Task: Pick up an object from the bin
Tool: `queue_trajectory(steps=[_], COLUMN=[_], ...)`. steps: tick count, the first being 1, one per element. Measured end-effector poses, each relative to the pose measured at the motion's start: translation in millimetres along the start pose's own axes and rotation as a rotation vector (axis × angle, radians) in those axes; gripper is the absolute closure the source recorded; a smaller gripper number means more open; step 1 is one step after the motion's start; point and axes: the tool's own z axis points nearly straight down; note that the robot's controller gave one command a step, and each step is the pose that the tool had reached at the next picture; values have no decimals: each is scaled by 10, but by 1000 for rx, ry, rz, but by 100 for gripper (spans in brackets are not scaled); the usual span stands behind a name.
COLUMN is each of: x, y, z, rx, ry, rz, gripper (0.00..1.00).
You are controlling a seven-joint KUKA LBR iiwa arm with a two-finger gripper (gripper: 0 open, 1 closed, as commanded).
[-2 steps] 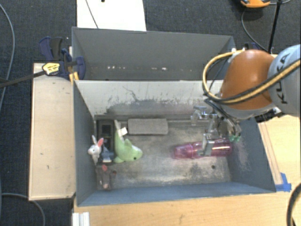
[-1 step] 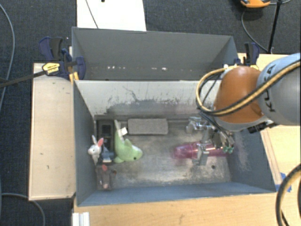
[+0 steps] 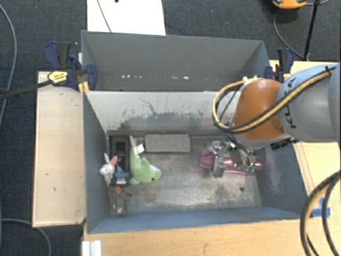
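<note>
Camera view: your claw (image 3: 220, 163) sits low on a magenta toy (image 3: 240, 166) at the bin's (image 3: 176, 188) right floor. The toy lies left-right, its thicker end seemingly leftward. You cannot tell the claw's opening.

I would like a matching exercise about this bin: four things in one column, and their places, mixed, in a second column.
Things:
1. grey block
2. green toy
3. purple thing
4. white rabbit

Places:
a. at the left wall
b. right side, at the gripper
c. by the back wall, middle
d. just right of the rabbit

Pairs: 1-c, 2-d, 3-b, 4-a
</note>
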Motion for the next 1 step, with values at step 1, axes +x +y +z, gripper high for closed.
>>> queue_trajectory(steps=[1], x=[0], y=[0], z=[0], rx=[0], ry=[0], rz=[0], gripper=[100])
